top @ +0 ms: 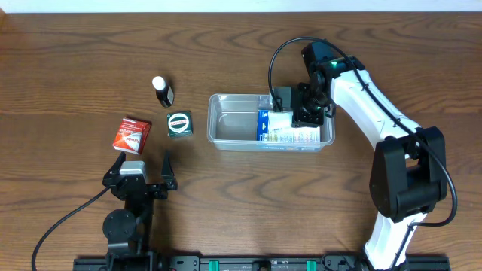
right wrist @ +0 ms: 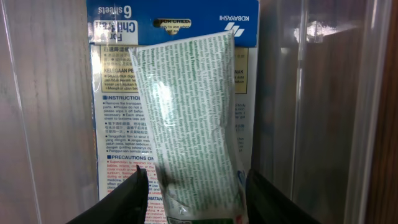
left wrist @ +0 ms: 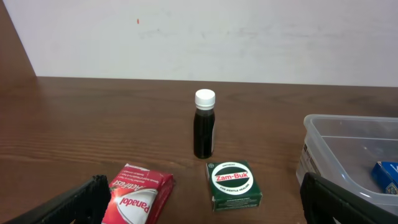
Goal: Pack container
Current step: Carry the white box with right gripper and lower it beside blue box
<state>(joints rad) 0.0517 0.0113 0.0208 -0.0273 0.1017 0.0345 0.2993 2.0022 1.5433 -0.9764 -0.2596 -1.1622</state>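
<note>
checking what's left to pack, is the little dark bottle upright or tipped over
Upright: the dark bottle stands on its base, white cap on top.

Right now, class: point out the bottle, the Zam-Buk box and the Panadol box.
bottle [left wrist: 204,134], left wrist view, dark body.
Zam-Buk box [left wrist: 232,178], left wrist view, top label.
Panadol box [left wrist: 138,198], left wrist view, red face.

You are at a robot test bench in a lab-like room. A brown wood-grain tabletop [top: 75,60] stands against a plain white wall [left wrist: 249,37]. A white-and-black robot arm [top: 369,98] and a smaller black robot arm [top: 128,218] rise from a black mounting rail [top: 248,264] at its near edge. A clear rectangular plastic container [top: 214,120] sits near small medicine packs [top: 179,123].
</note>
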